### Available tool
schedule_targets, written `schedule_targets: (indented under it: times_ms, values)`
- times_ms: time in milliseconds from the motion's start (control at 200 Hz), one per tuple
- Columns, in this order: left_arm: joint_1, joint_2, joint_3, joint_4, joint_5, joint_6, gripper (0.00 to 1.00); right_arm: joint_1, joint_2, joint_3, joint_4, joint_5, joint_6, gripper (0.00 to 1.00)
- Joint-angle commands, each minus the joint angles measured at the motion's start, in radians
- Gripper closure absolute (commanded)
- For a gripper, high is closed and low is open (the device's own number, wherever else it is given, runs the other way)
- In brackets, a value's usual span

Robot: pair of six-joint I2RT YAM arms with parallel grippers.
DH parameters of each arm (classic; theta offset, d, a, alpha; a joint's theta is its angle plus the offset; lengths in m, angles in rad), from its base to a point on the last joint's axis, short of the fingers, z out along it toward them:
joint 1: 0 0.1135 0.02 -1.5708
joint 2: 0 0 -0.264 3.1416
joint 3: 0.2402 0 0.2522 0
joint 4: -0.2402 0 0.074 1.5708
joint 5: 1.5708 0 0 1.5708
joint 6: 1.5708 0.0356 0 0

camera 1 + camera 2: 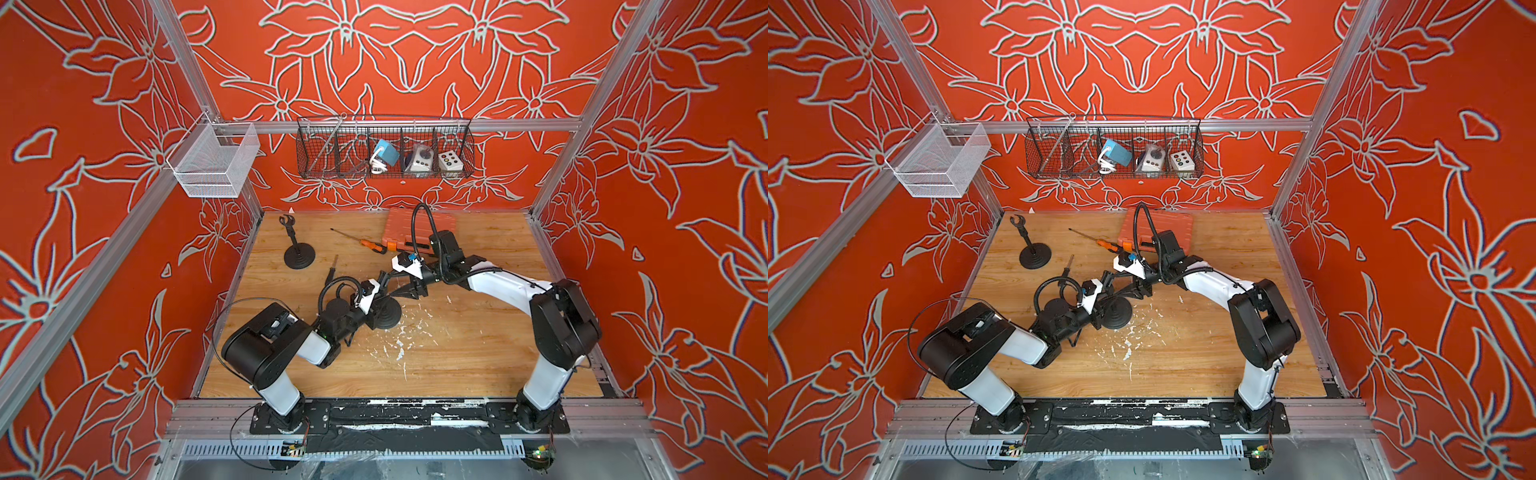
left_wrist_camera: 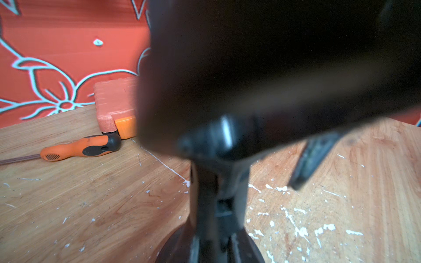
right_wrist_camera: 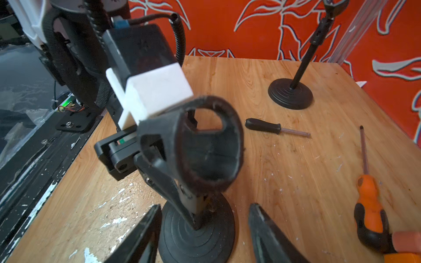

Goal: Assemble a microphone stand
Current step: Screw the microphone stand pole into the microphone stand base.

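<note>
The left hand [image 3: 190, 202] clamps the stand [image 1: 388, 318] at mid worktop [image 1: 457, 353], its grip half hidden under the clip [image 3: 205, 154]. The right hand [image 3: 205, 208] gapes wide by the base [image 3: 200, 241], fingers [image 3: 145, 232] cut off. The left wrist view is mostly dark blur.

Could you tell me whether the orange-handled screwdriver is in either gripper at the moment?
No, the orange-handled screwdriver lies on the table beside the orange case, with nothing holding it.

One stand [image 1: 390, 318] sits central on the counter [image 1: 478, 353], a second stand [image 1: 298, 258] at the far left, a small screwdriver [image 1: 332, 271] between them. Farther back lies a longer screwdriver [image 1: 368, 244], its handle seemingly touching the case [image 1: 397, 226].
</note>
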State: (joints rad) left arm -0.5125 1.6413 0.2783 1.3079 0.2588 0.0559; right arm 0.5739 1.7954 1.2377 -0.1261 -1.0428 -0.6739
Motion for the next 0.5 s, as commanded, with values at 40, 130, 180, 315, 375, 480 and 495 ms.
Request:
schedule_targets:
  times_ms: [40,130,180,315,375,480,495]
  values:
    - [-0.011,0.023,-0.031,-0.059,0.016,-0.015,1.0,0.006,0.048,0.071,-0.208,-0.122,-0.217,0.39]
    - [-0.011,0.027,-0.034,-0.055,0.02,-0.023,1.0,0.014,0.069,0.087,-0.211,-0.148,-0.23,0.41]
    - [-0.011,0.03,-0.034,-0.054,0.023,-0.023,1.0,0.019,0.079,0.099,-0.215,-0.153,-0.228,0.41]
    - [-0.011,0.045,-0.031,-0.044,0.027,-0.026,1.0,0.042,0.099,0.134,-0.228,-0.14,-0.217,0.41]
    - [-0.011,0.051,-0.03,-0.041,0.03,-0.028,1.0,0.048,0.106,0.146,-0.233,-0.133,-0.214,0.41]
    - [-0.011,0.06,-0.025,-0.038,0.036,-0.031,1.0,0.054,0.113,0.149,-0.221,-0.145,-0.203,0.42]
    - [-0.011,0.062,-0.024,-0.038,0.037,-0.031,1.0,0.054,0.112,0.147,-0.217,-0.147,-0.202,0.42]
